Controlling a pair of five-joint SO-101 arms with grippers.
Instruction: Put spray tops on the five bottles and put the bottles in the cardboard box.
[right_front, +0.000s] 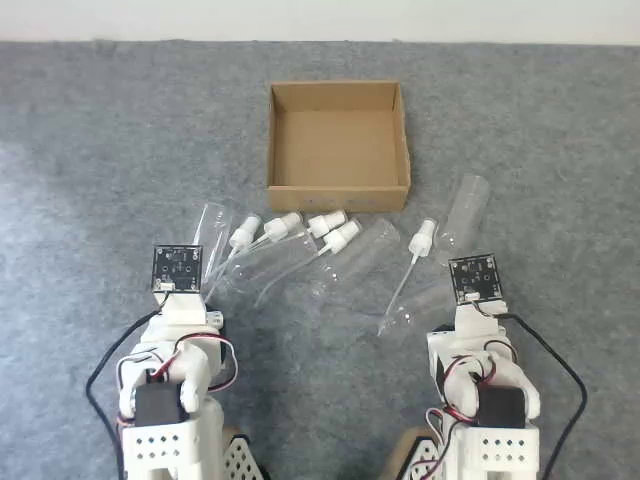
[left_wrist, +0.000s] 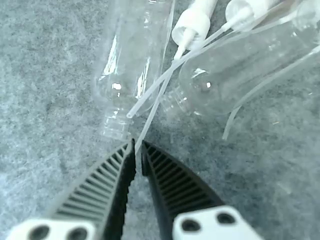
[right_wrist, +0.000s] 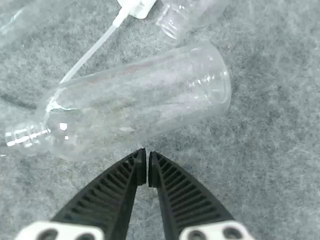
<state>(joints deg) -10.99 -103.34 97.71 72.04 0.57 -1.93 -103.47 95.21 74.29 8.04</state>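
Bottles (right_front: 355, 262) first: all five are clear, thin-walled plastic, lying on their sides on the grey surface (right_front: 80, 200) between the arms and the cardboard box (right_front: 338, 198), which sits at the far middle with nothing in it. My guess is they weigh next to nothing, roll at a nudge and dent if squeezed hard. I'd pinch across the body up by the shoulder, where the wall looks stiffer, rather than mid-belly.

None of the spray tops (right_front: 422, 238) are on yet. Four sit in a loose row left of centre and one is off to the right. Each is a small white head with a long floppy dip tube (left_wrist: 160, 92), so grab the white collar, since the tube will likely just bend.

As for poses, the left arm (right_front: 170, 390) is at the near left. The left hand (left_wrist: 138, 147) points down at the surface just short of the leftmost bottle (left_wrist: 132, 55) and its open neck. Its jaws are closed to a sliver and seem to hold nothing, though one tube end runs right up to the tips and I can't tell if it touches.

The right arm (right_front: 480, 390) mirrors it at the near right. The right hand (right_wrist: 147, 155) is pressed closed and empty, with its tips just beside the nearest bottle (right_wrist: 135, 107) at mid-body.
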